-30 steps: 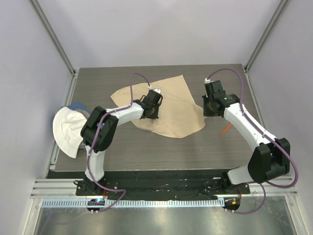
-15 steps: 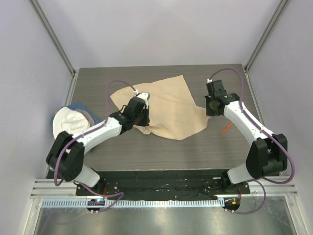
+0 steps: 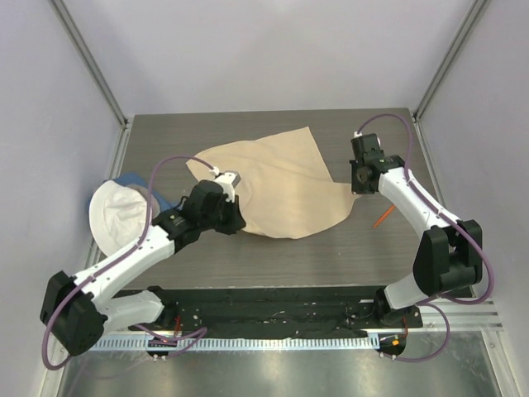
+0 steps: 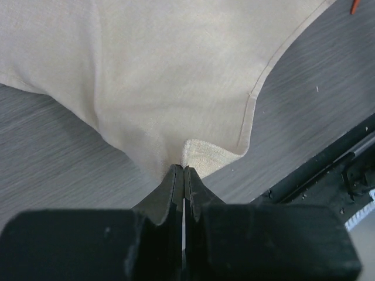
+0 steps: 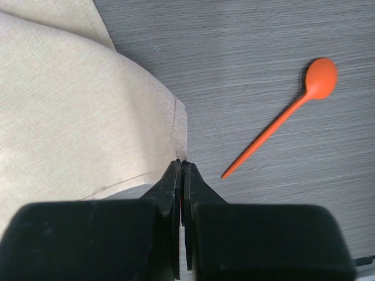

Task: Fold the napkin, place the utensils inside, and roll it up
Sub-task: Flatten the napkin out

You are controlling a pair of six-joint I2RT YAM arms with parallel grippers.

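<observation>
- Lying at the far left border of the table [image 3: 331, 248] is a white bundle [image 3: 114, 222]. A blue cloth [image 3: 132, 179] peeks out behind it.
- The left arm is raised over the front-left of the table. The left gripper [image 3: 231, 220] sits at the near-left corner of the napkin [image 3: 281, 184].
- Left wrist view: the left gripper [image 4: 184, 173] has its jaws pressed together, pinching that corner of the napkin [image 4: 164, 76]. A small flap of cloth is turned up right at the tips.
- The napkin is beige and lies mid-table, toward the back. It is unfolded but not flat, with soft creases across it. One corner points to the rear, and the cloth spans from one gripper to the other.
- The right gripper [image 3: 361, 184] is at the napkin's right-hand corner, with its arm angled in from the right side.
- Right wrist view: the right gripper [image 5: 181, 168] has its jaws closed tight on the hemmed edge of the napkin [image 5: 70, 105].
- An orange spoon [image 3: 381, 218] lies on bare table just right of the napkin, clear of the cloth.
- In the right wrist view the orange spoon [image 5: 281, 117] has its bowl end pointing away from the gripper. Its handle tip is near the fingertips, not touching.
</observation>
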